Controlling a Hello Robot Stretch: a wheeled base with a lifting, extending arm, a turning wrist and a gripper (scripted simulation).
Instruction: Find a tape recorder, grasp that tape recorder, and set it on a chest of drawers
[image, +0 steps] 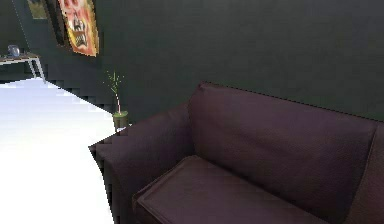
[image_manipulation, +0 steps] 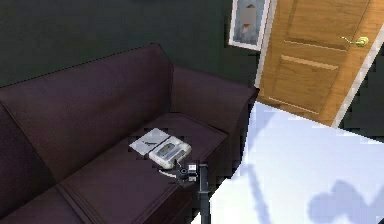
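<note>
Nearest, the arm (image_manipulation: 205, 200) ends in the gripper (image_manipulation: 183, 173), close to a grey tape recorder (image_manipulation: 170, 151) lying on the dark sofa (image_manipulation: 90, 110) seat; finger state and any hold cannot be told. Beyond stands a wooden door (image_manipulation: 320, 55).

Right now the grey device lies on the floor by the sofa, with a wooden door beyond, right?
No: the arm side view shows the grey device lying on the seat of the sofa, not the floor. The wooden door stands beyond, as said.

Plum sofa (image: 260, 150), grey tape recorder (image_manipulation: 171, 151), orange door (image_manipulation: 315, 55)
</note>
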